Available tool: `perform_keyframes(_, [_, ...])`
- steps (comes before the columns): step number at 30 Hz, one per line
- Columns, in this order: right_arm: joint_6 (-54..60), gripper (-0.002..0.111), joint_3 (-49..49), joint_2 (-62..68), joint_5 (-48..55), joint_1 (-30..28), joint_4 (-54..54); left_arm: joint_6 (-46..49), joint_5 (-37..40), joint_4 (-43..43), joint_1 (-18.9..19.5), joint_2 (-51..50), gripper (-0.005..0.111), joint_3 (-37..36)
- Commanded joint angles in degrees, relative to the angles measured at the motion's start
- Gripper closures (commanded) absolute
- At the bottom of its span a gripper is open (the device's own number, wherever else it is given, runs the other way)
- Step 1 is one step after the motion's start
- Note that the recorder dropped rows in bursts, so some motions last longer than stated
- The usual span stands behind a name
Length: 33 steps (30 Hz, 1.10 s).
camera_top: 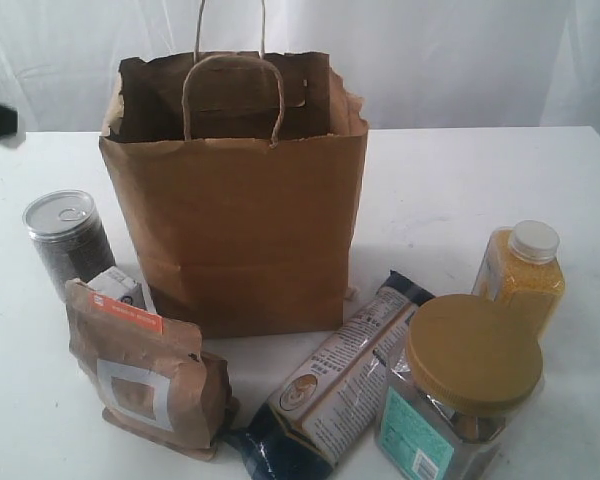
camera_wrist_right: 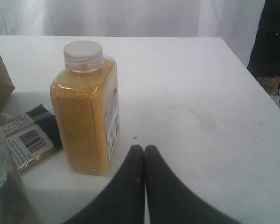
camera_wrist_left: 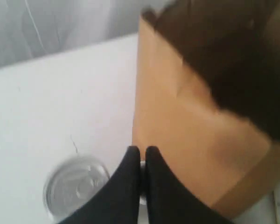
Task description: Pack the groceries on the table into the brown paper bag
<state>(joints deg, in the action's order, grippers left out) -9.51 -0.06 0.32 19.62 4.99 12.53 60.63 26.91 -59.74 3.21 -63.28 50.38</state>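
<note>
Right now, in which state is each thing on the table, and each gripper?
brown paper bag: upright, mouth open.
grey pull-tab can: upright, tab unpulled.
yellow white-capped bottle: upright, cap on.
big gold-lidded clear jar: upright, lid on.
brown orange-striped pouch: standing, top closed.
long dark-blue packet: lying down.
small white-blue carton: mostly hidden behind the pouch.
left gripper: shut, empty.
right gripper: shut, empty.
</note>
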Motion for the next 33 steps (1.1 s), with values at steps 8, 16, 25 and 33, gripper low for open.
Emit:
perform_keyframes(8, [0.16, 0.108, 0.06, -0.32, -0.02, -0.44, 0.01, 25.87, 19.52, -40.21, 0.08, -7.84, 0.107, 10.99])
perform_keyframes(16, [0.16, 0.108, 0.06, -0.32, -0.02, -0.44, 0.01, 26.05, 29.43, -40.21, -1.61, -20.62, 0.107, 14.91])
perform_keyframes(25, [0.16, 0.108, 0.06, -0.32, -0.02, -0.44, 0.01, 34.17, 22.92, -40.21, -11.09, -24.71, 0.091, 16.05])
perform_keyframes(33, [0.16, 0.108, 0.06, -0.32, -0.02, -0.44, 0.01, 30.13, 17.47, -35.95, -11.35, -24.71, 0.053, 16.28])
